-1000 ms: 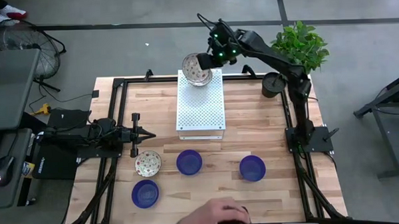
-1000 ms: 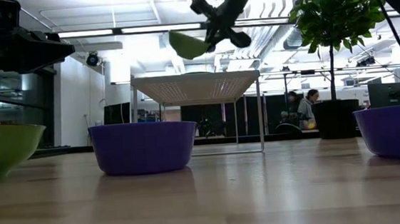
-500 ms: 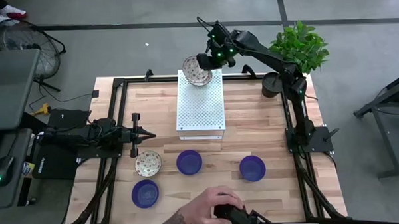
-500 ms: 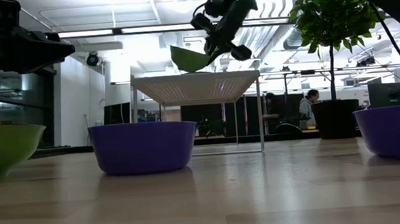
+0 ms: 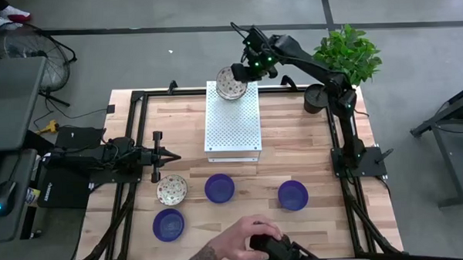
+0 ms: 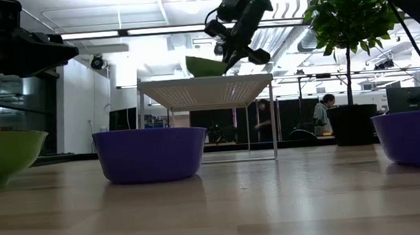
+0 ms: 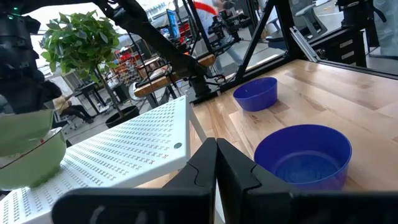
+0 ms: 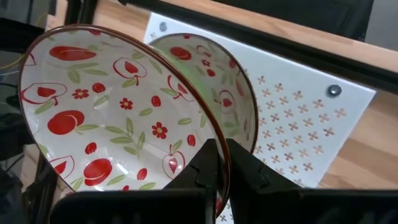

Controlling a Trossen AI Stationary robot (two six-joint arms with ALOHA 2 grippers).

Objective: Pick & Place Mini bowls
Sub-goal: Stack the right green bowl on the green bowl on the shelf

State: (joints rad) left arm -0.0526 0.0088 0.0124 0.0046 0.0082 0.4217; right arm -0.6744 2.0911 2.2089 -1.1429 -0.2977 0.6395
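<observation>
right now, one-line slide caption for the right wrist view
Right gripper pinches the rim of a tilted floral bowl over the white perforated stand.

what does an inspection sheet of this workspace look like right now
surface: wooden table with a white perforated stand at its middle.
job's things: three blue bowls and one floral bowl on the table's near side; two floral bowls at the stand's far edge, one nested in the other.
clutter: dark plant pot with a leafy plant at the far right corner.
grippers: right gripper shut on the rim of the upper floral bowl; left gripper shut, empty, by the left side.
cables: black ones along both arms.
surroundings: a person's hand at the near edge; floor fan far left.
</observation>
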